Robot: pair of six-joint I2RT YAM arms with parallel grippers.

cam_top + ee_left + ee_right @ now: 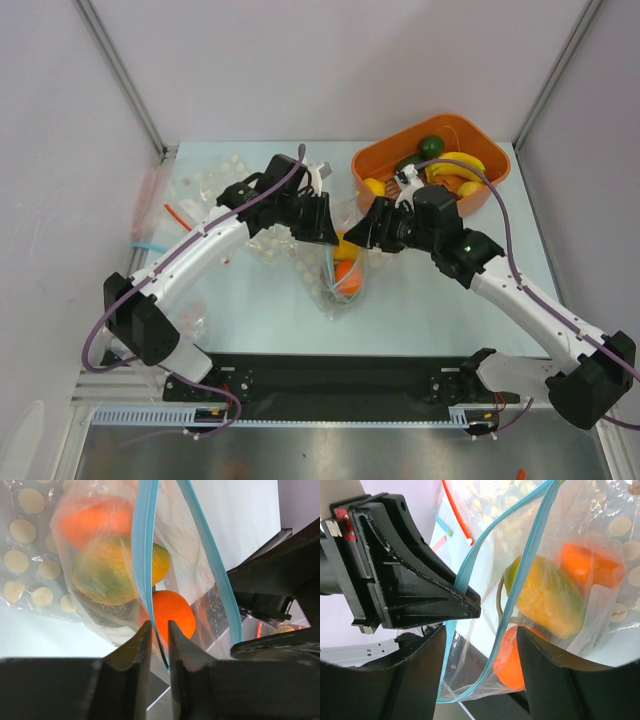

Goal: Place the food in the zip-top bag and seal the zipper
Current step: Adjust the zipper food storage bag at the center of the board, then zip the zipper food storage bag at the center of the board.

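Mid-table: your zip-top bag [335,300] lay on the table [430,290] between both arms, mouth towards the grippers. The zipper [145,555] was unsealed, its two light-blue strips spread apart.

Left gripper [159,625]: fingers parted by a narrow gap and closing. One zipper strip ran down into that gap, and the wrist view showed no pinch on it.

Right gripper [481,630]: fingers spread wide, nothing grasped. The other strip crossed the space between them without touching either finger.

Inside the bag: a mango [107,570], an orange [172,612] below it by the mouth, a second orange [92,517] deeper in, and a grey-green bumpy ball [100,612] partly hidden under the mango.

Far right: an orange bowl [495,170] held an avocado [432,146], bananas [458,165] and a lemon [374,186]. Dotted bags [25,545] lay just beside your bag.
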